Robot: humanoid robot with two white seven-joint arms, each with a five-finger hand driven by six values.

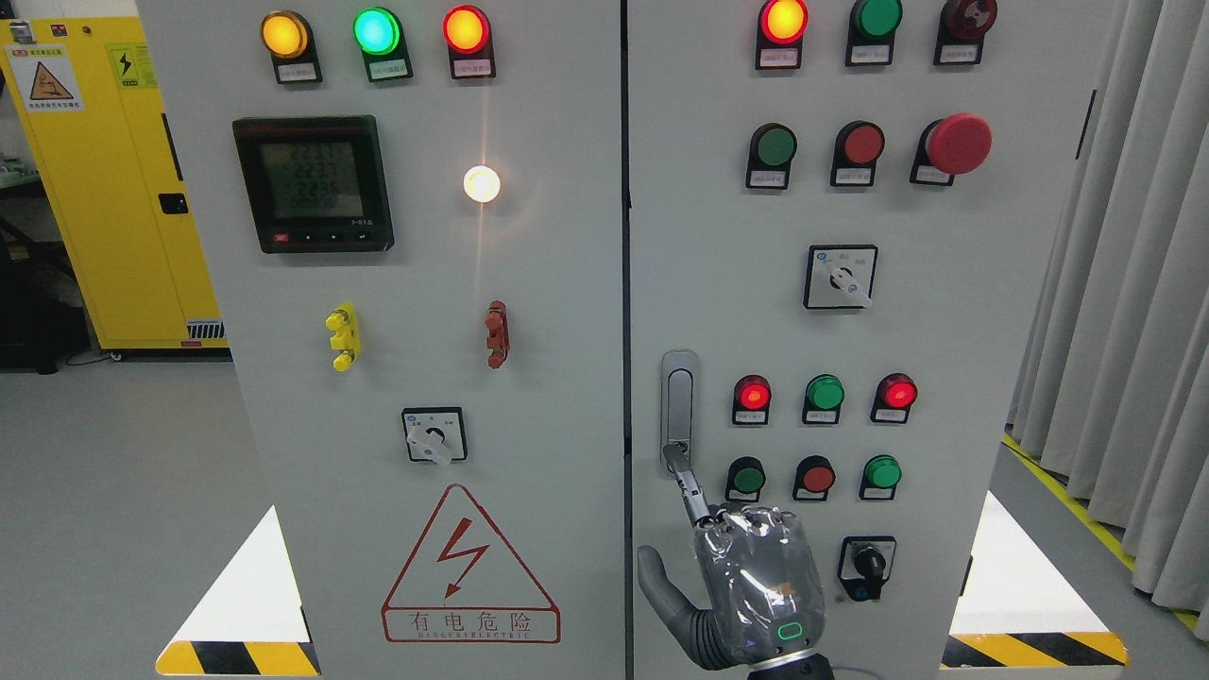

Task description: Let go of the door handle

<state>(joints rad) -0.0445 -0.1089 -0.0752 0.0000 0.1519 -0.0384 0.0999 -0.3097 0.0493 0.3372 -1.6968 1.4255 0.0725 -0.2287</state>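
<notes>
- Where the two grey cabinet doors meet at the dark seam, the door handle (pixel 679 406), a slim silver recessed latch, stands upright on the right door (pixel 945 312), just right of that seam and left of the lower lamps.
- The right hand (pixel 746 567), wrapped in clear film, rises from the bottom edge with its index finger (pixel 687 482) stretched up, the tip touching the handle's lower end; the thumb sticks out to the left, the other fingers are curled in, and nothing is gripped.
- On the left door (pixel 425 378), a red warning triangle (pixel 469 565) with a lightning bolt reads 有电危险, with small Latin print below too fine to read.
- The black meter (pixel 313 184) shows faint digits too blurred to read reliably.
- Lamp labels are too small to read.
- A yellow cabinet (pixel 104 179) with hazard stickers stands at far left.
- The floor (pixel 113 491) is pale grey, with yellow-black striping at the cabinet's base.
- Grey curtains (pixel 1133 283) hang at right.
</notes>
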